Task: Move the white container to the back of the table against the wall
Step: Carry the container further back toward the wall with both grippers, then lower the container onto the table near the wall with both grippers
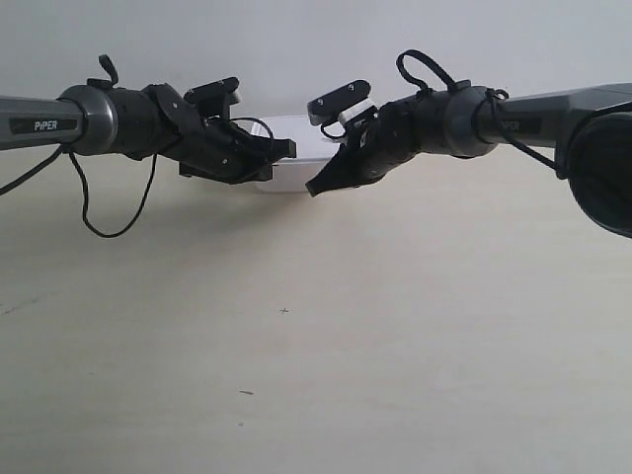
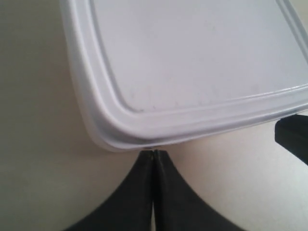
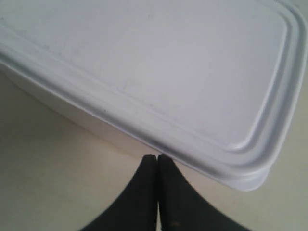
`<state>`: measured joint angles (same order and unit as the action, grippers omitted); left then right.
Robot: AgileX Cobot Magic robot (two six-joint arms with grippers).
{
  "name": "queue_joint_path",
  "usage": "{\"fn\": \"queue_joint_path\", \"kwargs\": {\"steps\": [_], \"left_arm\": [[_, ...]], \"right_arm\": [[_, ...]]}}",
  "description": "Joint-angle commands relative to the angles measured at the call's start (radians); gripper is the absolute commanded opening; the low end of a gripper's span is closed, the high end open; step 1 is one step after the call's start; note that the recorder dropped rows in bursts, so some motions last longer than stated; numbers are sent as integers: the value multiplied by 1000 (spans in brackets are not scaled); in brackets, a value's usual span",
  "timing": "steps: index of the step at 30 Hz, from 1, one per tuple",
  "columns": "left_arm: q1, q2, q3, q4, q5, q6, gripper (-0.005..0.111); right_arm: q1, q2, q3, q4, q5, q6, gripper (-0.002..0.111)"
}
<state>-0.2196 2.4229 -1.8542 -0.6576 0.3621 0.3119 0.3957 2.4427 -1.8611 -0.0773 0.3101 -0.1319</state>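
Observation:
The white container [image 1: 301, 138] sits at the back of the table [image 1: 316, 346], close to the wall [image 1: 296, 49], partly hidden by both arms. In the left wrist view my left gripper [image 2: 153, 153] is shut and empty. Its tips meet the rim of the lid [image 2: 192, 62] near a rounded corner. In the right wrist view my right gripper [image 3: 158, 158] is also shut and empty, its tips against the container's side under the lid [image 3: 159, 67]. The exterior view shows the gripper at its left [image 1: 286, 148] and the gripper at its right [image 1: 316, 186] converging on the container's front.
A dark piece of the other gripper [image 2: 293, 139] shows at the edge of the left wrist view. A loose black cable [image 1: 109, 222] hangs from the arm at the exterior view's left. Tiny dark specks [image 1: 284, 311] dot the tabletop.

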Motion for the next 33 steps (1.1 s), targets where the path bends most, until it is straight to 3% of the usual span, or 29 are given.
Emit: {"fn": "queue_joint_path", "kwargs": {"steps": [1,18,22,33], "left_arm": [[2,-3,-10,-11,-19,18,0],[2,1,-10,-13,-66,29,0],[11,22,-34,-17,23,29,0],[17,64,-103,-45,30,29,0]], "right_arm": [[-2,1,-13,-6,-32,-6,0],[-2,38,-100,-4,-5,-6,0],[-2,47,-100,-4,-5,-6,0],[-2,69,-100,-4,-21,-6,0]]}}
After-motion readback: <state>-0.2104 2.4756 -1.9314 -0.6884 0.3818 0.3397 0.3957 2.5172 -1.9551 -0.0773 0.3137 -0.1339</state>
